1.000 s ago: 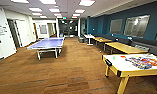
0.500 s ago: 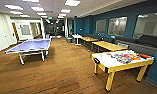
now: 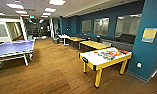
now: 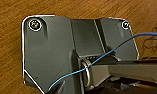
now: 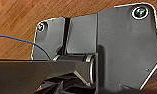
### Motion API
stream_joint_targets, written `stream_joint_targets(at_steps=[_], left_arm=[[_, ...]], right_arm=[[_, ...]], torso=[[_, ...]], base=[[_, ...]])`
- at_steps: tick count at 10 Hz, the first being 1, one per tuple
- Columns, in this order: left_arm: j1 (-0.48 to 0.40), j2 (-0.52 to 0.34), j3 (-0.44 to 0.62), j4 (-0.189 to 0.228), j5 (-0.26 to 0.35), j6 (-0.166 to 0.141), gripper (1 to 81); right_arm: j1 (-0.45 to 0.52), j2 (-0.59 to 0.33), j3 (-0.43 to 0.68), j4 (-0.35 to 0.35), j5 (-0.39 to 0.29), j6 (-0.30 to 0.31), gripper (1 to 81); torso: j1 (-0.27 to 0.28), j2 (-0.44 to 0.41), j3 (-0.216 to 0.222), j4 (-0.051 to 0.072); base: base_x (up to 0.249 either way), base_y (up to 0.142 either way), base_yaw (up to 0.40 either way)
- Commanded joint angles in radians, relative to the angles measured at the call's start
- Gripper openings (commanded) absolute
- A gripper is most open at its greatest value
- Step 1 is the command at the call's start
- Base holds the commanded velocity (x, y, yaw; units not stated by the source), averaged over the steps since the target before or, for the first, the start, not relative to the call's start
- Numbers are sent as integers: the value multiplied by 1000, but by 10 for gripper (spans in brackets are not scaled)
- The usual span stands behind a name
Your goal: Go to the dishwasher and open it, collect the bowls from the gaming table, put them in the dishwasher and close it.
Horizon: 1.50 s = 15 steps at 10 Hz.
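Gaming table [image 3: 104, 58] stands lower right, small colourful items on its tabletop; ping-pong table [image 3: 12, 48] left; wood floor [image 3: 56, 70] between; jaws' state cannot be told.

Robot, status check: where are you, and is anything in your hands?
Hands: cannot tell. Gaming table ahead right, small colourful things on top. Ping-pong table left; wooden floor between.
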Motion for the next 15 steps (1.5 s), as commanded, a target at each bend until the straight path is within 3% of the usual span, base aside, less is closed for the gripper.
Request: stream_joint_targets(at_steps=[1,7,15], left_arm=[[-52,-3,5,4,53,3,811],[-52,-3,5,4,53,3,811],[-49,-5,5,-5,46,3,811]], right_arm=[[51,6,8,-9,-47,-5,811],[53,7,9,-9,-47,-5,811],[51,11,8,-9,-49,-5,811]], torso=[[0,0,0,0],[0,0,0,0],[0,0,0,0]], base=[[0,0,-381],[0,0,-312],[0,0,-26]])
